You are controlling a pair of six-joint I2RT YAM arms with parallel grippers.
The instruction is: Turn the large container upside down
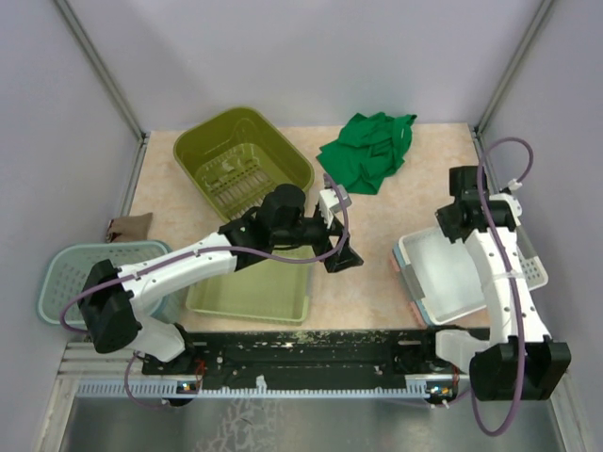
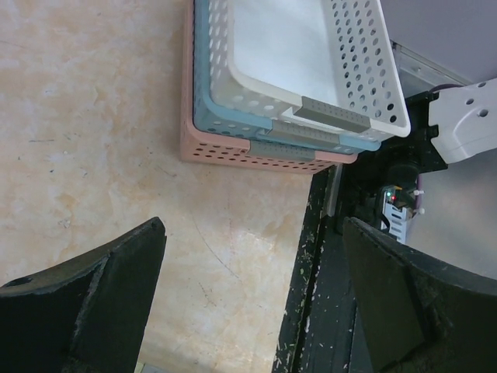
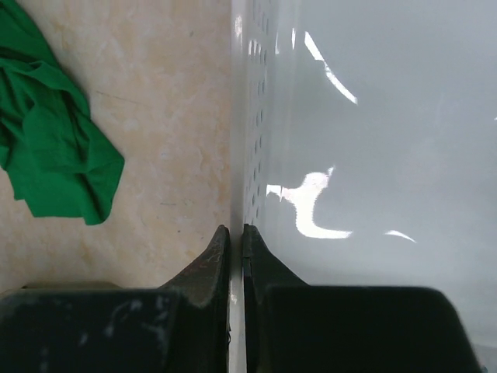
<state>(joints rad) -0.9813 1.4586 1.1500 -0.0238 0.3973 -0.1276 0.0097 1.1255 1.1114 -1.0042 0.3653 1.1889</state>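
The right gripper (image 3: pixel 235 231) is pinching a thin wall of the white basket (image 3: pixel 260 140) near the worktop's (image 2: pixel 93 116) right edge — the left gripper (image 2: pixel 255 229) is hovering, jaws wide apart.

1. The white basket (image 1: pixel 438 273) is being hidden along its right side by the right arm (image 1: pixel 499 273) in the top view.
2. At the right wrist, its wall is being cropped by the top and right edges.
3. Beneath the white basket, the blue basket (image 2: pixel 210 85) and pink basket (image 2: pixel 241 151) are being shown only as edges.
4. Left of it, the green cloth (image 3: pixel 54 155) is being cut off.
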